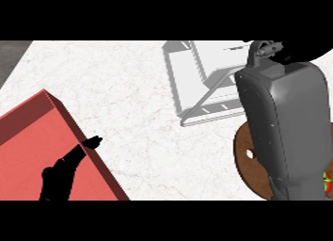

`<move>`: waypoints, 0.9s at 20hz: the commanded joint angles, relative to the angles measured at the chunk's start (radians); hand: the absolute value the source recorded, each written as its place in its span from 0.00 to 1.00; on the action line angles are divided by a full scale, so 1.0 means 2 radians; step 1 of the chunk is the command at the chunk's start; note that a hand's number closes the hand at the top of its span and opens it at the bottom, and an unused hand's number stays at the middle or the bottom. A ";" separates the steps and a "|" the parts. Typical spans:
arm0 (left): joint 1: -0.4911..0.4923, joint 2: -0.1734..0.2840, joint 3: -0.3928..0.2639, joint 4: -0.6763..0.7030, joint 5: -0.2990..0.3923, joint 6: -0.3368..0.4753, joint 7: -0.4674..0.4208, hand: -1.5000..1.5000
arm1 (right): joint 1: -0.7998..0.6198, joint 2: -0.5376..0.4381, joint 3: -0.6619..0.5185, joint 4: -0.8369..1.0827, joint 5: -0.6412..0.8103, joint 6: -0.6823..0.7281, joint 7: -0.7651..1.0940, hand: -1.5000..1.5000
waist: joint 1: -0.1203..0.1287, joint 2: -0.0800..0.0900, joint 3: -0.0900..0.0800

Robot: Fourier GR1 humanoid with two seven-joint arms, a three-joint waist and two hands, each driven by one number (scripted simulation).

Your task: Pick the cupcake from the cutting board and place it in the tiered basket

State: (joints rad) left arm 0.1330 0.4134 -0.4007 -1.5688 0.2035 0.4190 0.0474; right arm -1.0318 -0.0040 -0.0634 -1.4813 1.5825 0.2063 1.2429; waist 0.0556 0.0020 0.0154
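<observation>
The right hand (294, 49) reaches up over the white basket (197, 89), but I cannot tell if it is open or holding the cupcake, which I cannot see, while the left hand (65, 169) rests open, fingers straight, over the red tray (30, 136), and the brown board (251, 160) lies under the right arm.
</observation>
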 commanded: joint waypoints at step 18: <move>-0.027 -0.017 0.009 0.024 0.016 0.004 -0.005 0.50 | 0.013 0.002 -0.099 0.094 -0.089 -0.256 0.081 0.00 | 0.003 0.009 -0.008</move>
State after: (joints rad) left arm 0.1263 0.4110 -0.4086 -1.5688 0.2046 0.4395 0.0403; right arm -1.0062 -0.0060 -0.2420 -1.2826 1.4534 -0.0667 1.2143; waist 0.0619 0.0120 0.0194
